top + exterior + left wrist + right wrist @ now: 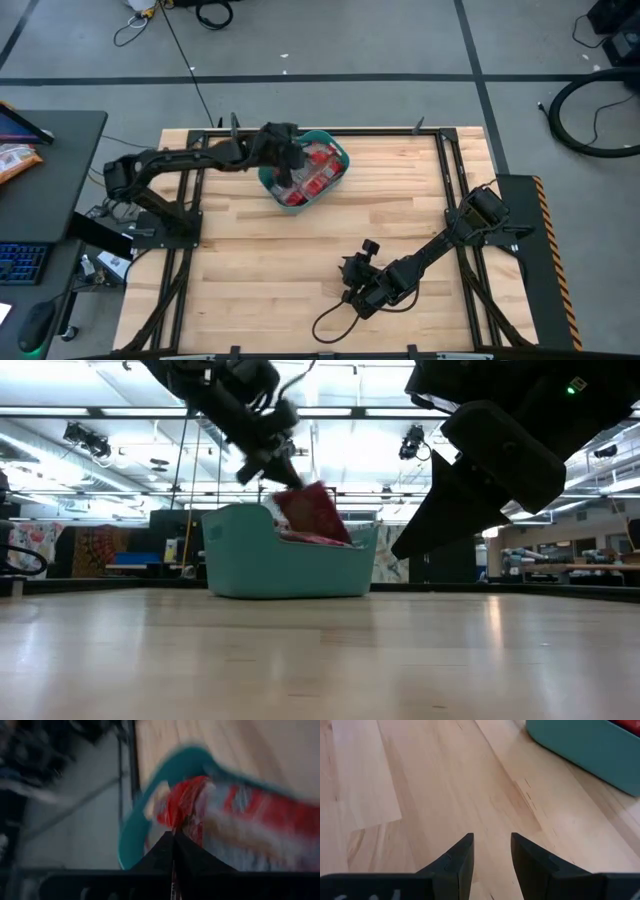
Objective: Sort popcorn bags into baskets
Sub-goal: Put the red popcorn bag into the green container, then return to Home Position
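The teal basket [335, 160] stands at the table's far middle and holds several red popcorn bags [318, 175]. My left gripper [283, 472] is over the basket, shut on one red popcorn bag [315, 512]. This also shows in the left wrist view [173, 834]. My right gripper [491, 840] is open and empty, low over bare wood near the table's front right [355, 275]. In the right wrist view the basket [590, 745] lies well ahead of it. My left gripper pinches the red bag by its upper end [176, 820] between its two shut fingers. The fingers slant down from above. The bag hangs tilted below them, and its lower part [335, 535] is inside the basket, behind the rim.
My right arm's own black cable [335, 320] loops above the table near the front edge by my right gripper. A dark side table with an orange-and-white snack bag [15, 160] stands off to the left. Bare wood lies between the basket and my right gripper.
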You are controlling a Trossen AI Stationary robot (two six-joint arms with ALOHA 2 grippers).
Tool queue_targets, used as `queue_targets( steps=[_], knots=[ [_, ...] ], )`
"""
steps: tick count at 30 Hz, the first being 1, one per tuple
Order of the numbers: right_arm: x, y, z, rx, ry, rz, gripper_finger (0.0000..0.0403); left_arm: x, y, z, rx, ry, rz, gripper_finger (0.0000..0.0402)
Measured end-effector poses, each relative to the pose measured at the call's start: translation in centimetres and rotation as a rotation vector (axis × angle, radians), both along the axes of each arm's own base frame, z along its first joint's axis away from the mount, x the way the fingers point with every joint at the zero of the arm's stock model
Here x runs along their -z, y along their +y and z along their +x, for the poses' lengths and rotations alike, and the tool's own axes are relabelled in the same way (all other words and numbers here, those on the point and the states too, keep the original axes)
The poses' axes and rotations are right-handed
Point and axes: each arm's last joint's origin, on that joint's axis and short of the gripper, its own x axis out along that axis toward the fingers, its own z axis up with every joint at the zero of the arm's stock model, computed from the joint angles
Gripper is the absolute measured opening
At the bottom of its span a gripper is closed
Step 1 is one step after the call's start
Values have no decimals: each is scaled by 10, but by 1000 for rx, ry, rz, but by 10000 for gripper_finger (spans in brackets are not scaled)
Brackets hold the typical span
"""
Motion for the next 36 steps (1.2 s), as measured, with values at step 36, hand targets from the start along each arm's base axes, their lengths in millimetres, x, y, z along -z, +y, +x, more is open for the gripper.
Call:
queue_targets(
  steps=[36],
  knots=[
    [-13,-89,-72,78,-124,146,100,-13,-114,-86,171,-278,-638,94]
  ],
)
